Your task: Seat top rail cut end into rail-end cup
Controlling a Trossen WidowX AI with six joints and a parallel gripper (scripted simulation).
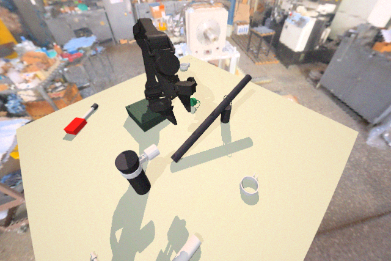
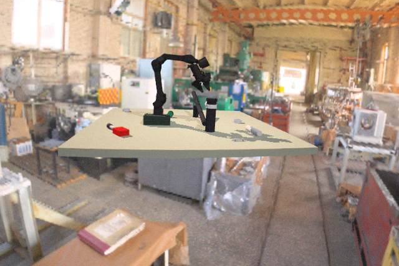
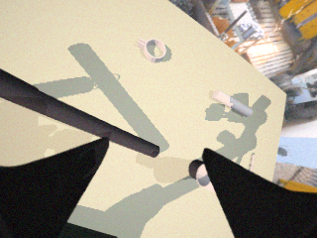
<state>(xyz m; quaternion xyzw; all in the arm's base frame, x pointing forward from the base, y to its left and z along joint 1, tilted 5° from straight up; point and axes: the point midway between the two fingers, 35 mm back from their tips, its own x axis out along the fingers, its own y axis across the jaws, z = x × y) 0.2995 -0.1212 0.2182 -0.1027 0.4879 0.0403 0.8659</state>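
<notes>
The dark top rail (image 1: 201,128) (image 2: 198,107) (image 3: 74,116) slopes down from the loop at the small post (image 1: 225,117) (image 2: 195,111). Its lower cut end is free, lower than the cup and a gap away from it. The white rail-end cup (image 1: 151,151) hangs from the white brace band (image 1: 132,173) (image 2: 211,106), high on the big black post (image 1: 140,183) (image 2: 210,121), just under its cap, and looks empty. My gripper (image 1: 182,117) (image 2: 205,91) (image 3: 157,147) is wide open and empty, above the table and apart from the rail. In the wrist view a finger hides the big post's top.
A dark green box (image 1: 145,122) (image 2: 156,119) is at the arm's base, with a green-topped piece (image 1: 192,101) (image 2: 169,113) nearby. A red block (image 1: 76,126) (image 2: 120,131) with a rod, a loose white ring and a pale cylinder (image 1: 189,247) (image 2: 254,131) (image 3: 240,105) lie on the table.
</notes>
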